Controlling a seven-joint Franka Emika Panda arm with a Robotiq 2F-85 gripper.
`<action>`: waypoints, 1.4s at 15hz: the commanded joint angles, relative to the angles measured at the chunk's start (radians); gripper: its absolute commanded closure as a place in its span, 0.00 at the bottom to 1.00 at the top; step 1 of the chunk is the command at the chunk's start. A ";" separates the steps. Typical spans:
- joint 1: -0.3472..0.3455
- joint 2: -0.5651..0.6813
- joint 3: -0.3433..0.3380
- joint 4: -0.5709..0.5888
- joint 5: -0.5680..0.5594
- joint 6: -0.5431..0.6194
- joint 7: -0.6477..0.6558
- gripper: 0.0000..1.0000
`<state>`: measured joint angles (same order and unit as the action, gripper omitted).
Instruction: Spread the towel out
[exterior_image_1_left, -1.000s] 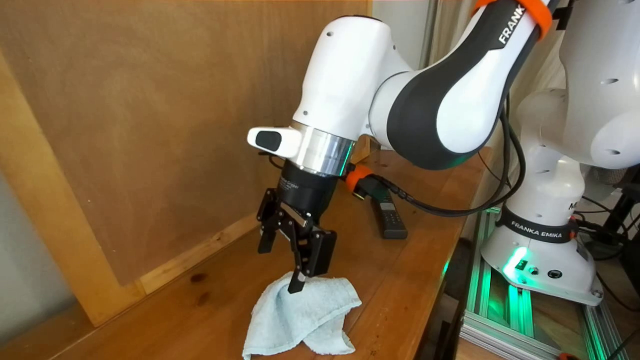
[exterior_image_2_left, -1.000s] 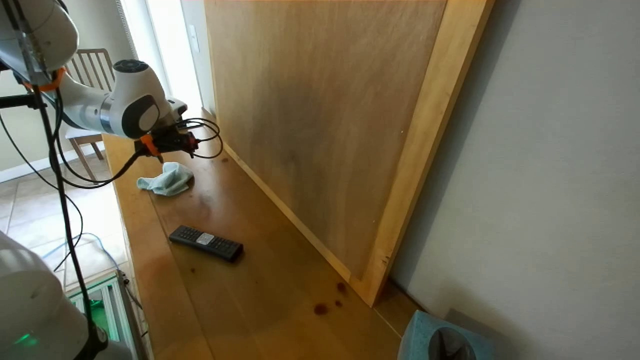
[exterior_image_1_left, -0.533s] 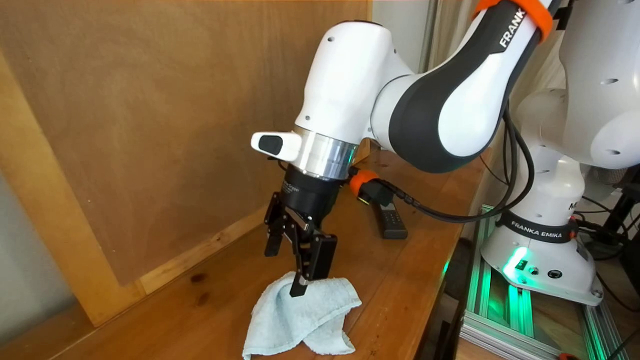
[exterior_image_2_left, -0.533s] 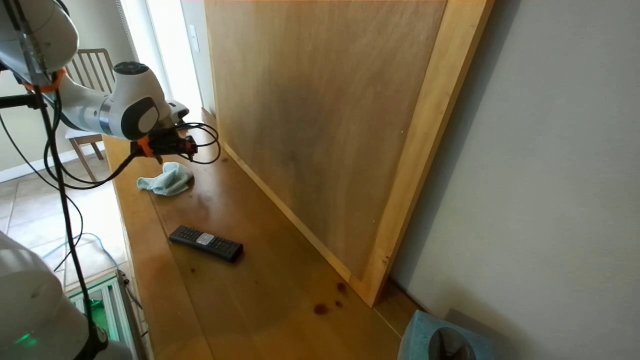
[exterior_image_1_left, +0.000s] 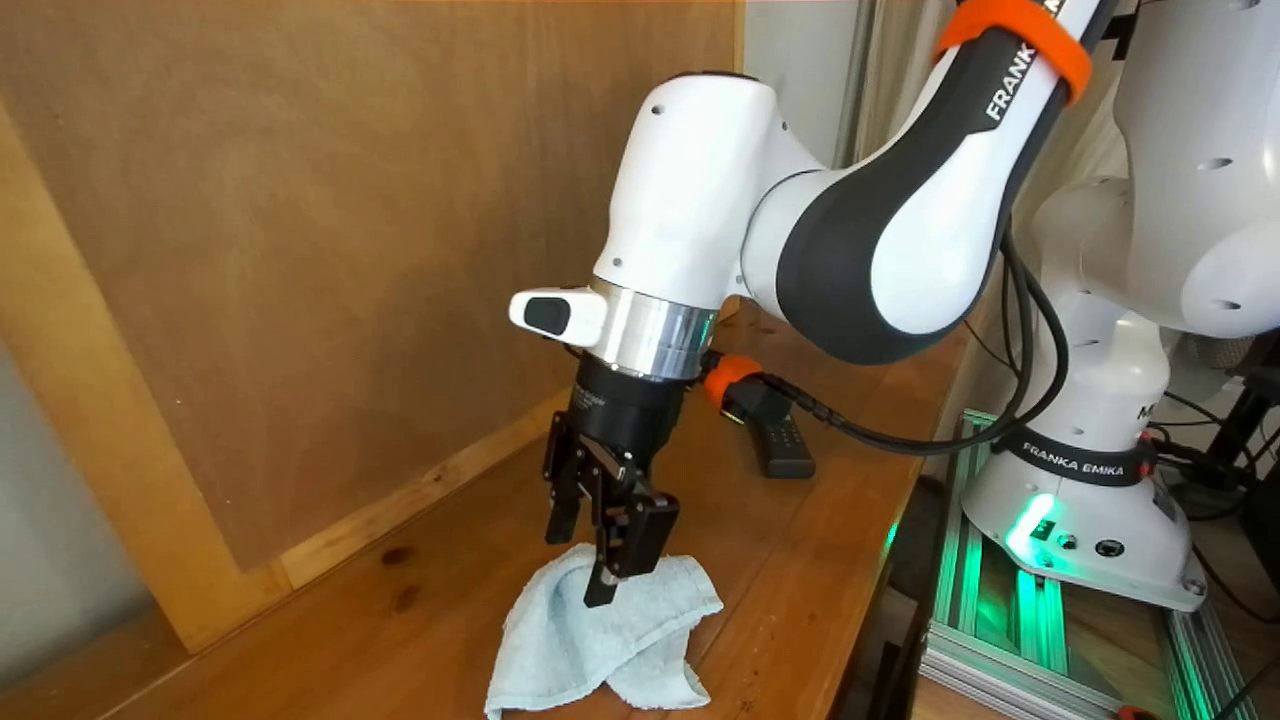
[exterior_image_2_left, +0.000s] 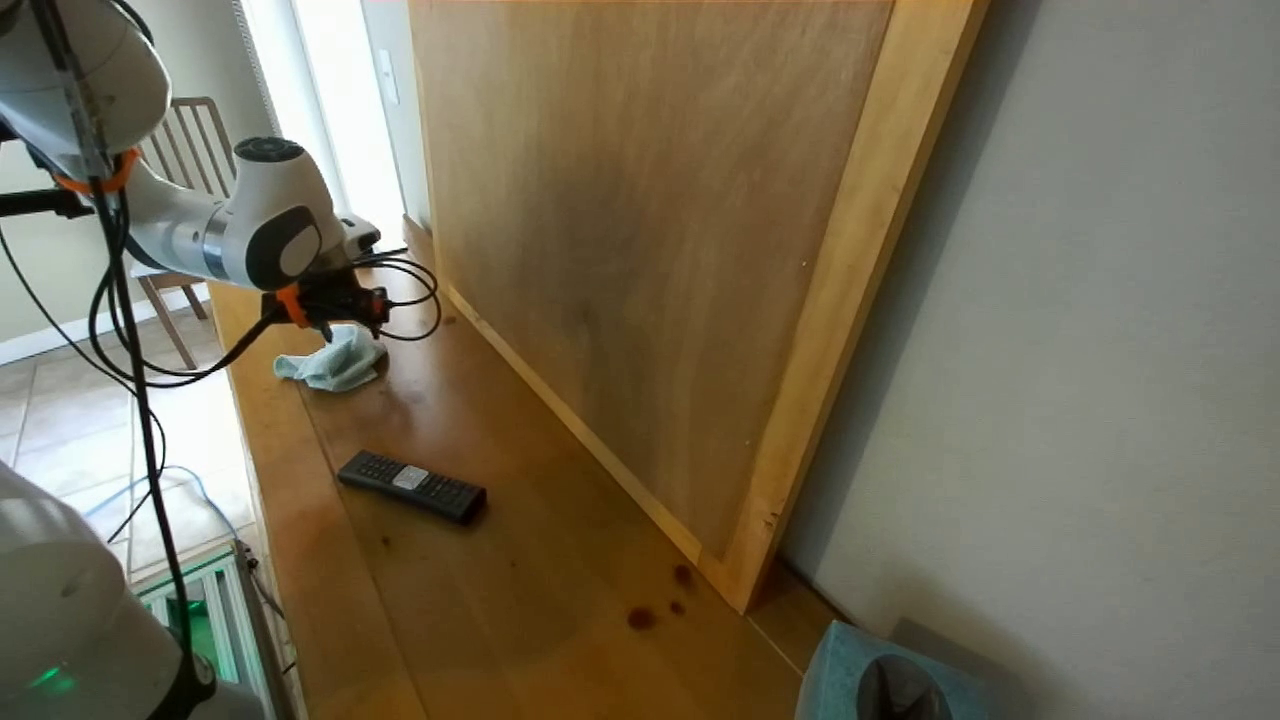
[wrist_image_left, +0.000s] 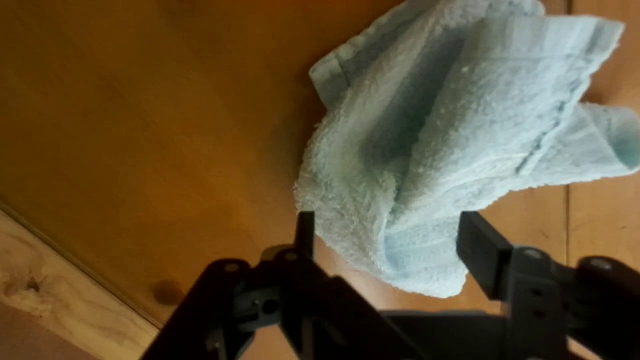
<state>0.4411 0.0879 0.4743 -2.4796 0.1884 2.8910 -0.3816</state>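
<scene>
Seemingly pre-grasp, the hand (wrist_image_left: 386, 232) stands spread over the rumpled towel (exterior_image_1_left: 585, 648) near the desk's (exterior_image_1_left: 785, 575) open edge; it should lower and pinch.

Open along the tabletop (exterior_image_2_left: 520, 600), walled off on one side

Blocked down one long side by the upright wooden panel (exterior_image_2_left: 650, 280). Open over the stretch between towel (exterior_image_2_left: 340, 365) and remote control (exterior_image_2_left: 412, 488) in an exterior view, and again past the remote control toward the teal tissue box (exterior_image_2_left: 838, 680) near the panel's foot. Edged on the opposite side by the robot's base (exterior_image_1_left: 1095, 530), beyond the tabletop. Cluttered near the towel by slack black cables (exterior_image_1_left: 925, 447) looping off the arm (exterior_image_1_left: 690, 190). Free between the spread fingers (wrist_image_left: 479, 256) in the wrist view, with towel showing beyond.
</scene>
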 joint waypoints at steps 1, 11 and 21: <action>0.001 0.029 -0.004 0.015 -0.015 0.005 -0.003 0.56; 0.006 0.017 0.009 0.008 -0.124 0.006 0.071 1.00; 0.091 -0.143 -0.053 0.077 -0.846 -0.295 0.678 0.99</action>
<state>0.5214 -0.0224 0.3952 -2.4479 -0.4871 2.7242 0.1204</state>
